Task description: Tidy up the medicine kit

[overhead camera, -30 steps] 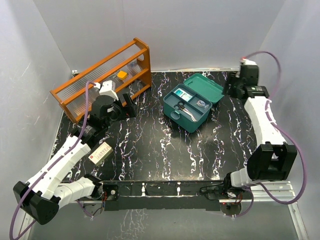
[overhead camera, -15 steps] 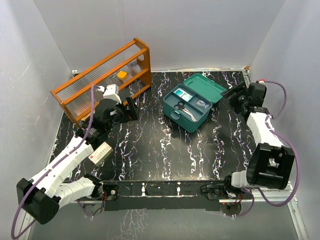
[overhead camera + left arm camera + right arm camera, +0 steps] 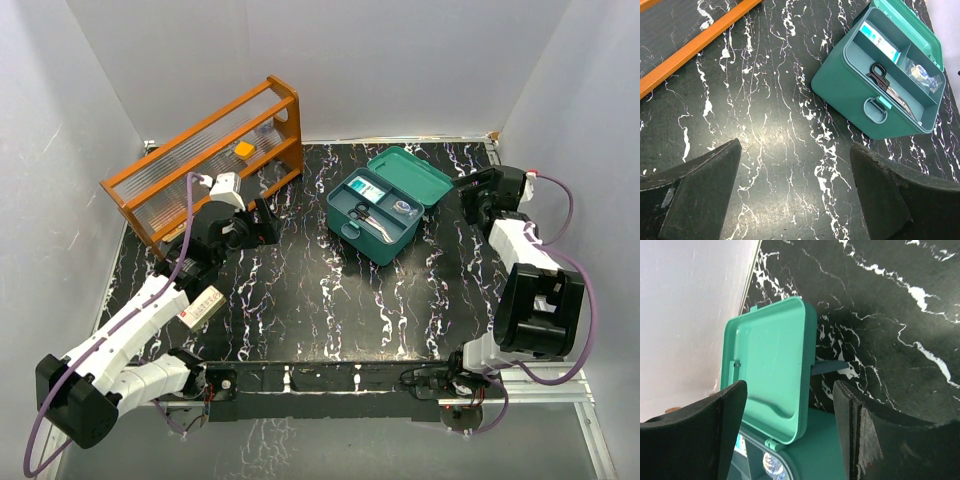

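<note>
The teal medicine kit stands open at the middle right of the table, its lid folded back. Inside lie scissors, a white and blue packet and a clear roll. My left gripper hovers open to the left of the kit, over bare tabletop, with nothing between its fingers. My right gripper is open just right of the lid. In the right wrist view the lid shows between and beyond the spread fingers, apart from them.
An orange wooden rack with a small orange item stands at the back left. A white box with a red label lies by the left arm. A blue-grey strip pokes out under the lid. White walls close three sides.
My right arm came down from the back right corner toward the kit's lid and its jaws spread wider. The left gripper drifted a little to the right, toward the kit.
</note>
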Controlling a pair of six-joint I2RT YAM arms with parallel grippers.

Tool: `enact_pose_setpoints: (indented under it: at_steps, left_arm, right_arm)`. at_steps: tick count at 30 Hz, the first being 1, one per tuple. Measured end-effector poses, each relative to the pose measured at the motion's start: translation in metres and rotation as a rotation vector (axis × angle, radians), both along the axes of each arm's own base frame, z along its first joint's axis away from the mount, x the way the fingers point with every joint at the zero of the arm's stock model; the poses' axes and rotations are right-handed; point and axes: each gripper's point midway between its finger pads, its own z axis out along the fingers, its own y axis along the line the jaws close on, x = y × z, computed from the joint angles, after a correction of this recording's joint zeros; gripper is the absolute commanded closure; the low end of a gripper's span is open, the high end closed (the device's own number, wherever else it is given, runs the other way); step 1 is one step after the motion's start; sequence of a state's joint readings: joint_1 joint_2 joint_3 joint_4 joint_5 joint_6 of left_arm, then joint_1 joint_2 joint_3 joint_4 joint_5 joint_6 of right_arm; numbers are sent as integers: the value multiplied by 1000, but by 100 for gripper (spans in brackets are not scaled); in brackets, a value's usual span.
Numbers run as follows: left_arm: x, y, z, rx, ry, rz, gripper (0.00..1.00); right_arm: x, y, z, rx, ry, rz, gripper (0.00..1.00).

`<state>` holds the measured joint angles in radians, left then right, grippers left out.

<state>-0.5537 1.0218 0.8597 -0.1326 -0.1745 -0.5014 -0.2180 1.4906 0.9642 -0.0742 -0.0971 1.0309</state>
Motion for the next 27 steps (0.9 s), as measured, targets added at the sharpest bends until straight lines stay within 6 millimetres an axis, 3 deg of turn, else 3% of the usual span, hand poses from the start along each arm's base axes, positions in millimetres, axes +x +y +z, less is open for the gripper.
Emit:
enact_pose_setpoints:
  at_steps: [9, 16, 21, 27]
  left_arm:
    - [1, 0, -2, 11, -2, -5, 11]
    - [1, 0, -2, 17, -4, -7, 11]
    - [1, 1, -3, 22, -3, -9, 11]
    - [0, 1, -4, 28, 0, -10, 10]
  right_arm:
    - [4, 2, -6, -70, -5, -73, 34]
    - [-7, 12, -36, -28, 29, -100, 34]
    - [2, 14, -36, -10, -2, -106, 37]
    - [13, 16, -55, 8, 14, -95, 42]
